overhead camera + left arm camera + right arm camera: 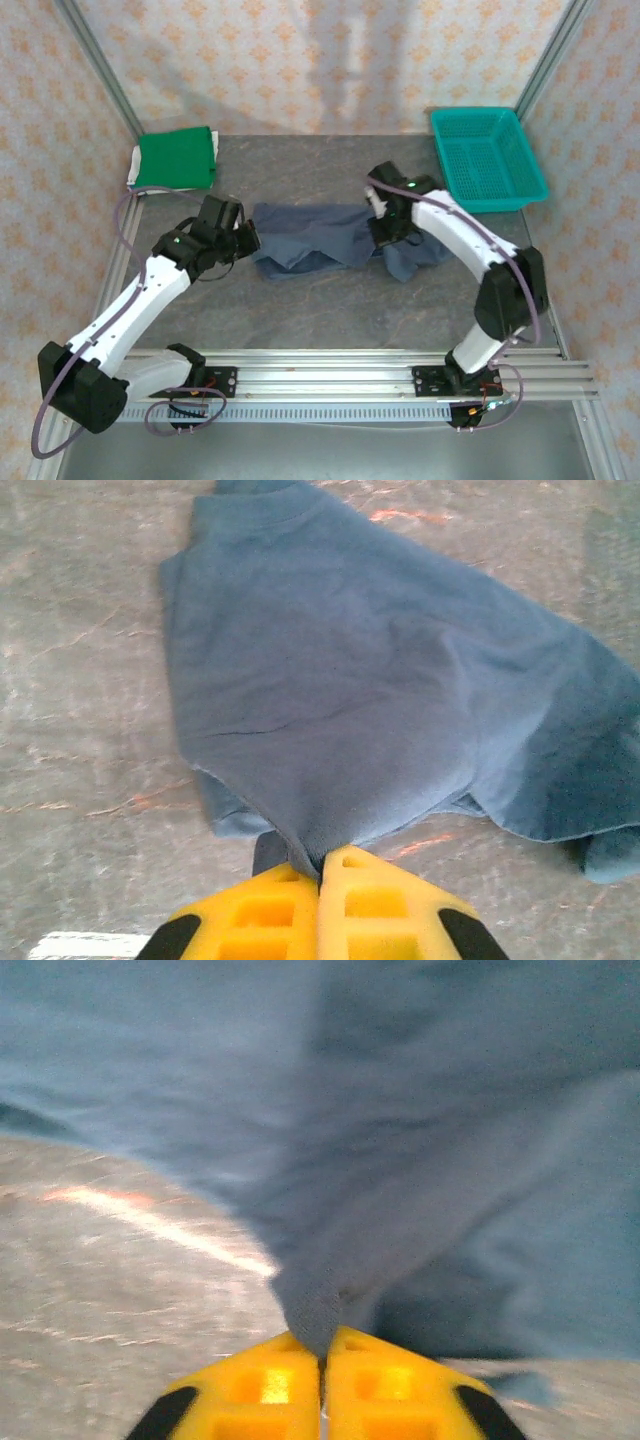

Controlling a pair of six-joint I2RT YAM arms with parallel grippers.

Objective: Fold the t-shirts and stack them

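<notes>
Left pincer (320, 875), right pincer (322, 1360) clamping slate-blue t-shirt (320, 235), teal basket (497, 203) far right

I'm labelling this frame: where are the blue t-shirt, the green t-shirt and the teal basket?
blue t-shirt (310, 240), top external view, middle of the spread cloth.
green t-shirt (178, 158), top external view, centre of the folded cloth.
teal basket (490, 160), top external view, bare mesh floor.

The slate-blue t-shirt (310, 240) — rumpled, centre; green t-shirt (177, 157) folded far-left atop white t-shirt (134, 166).
</notes>
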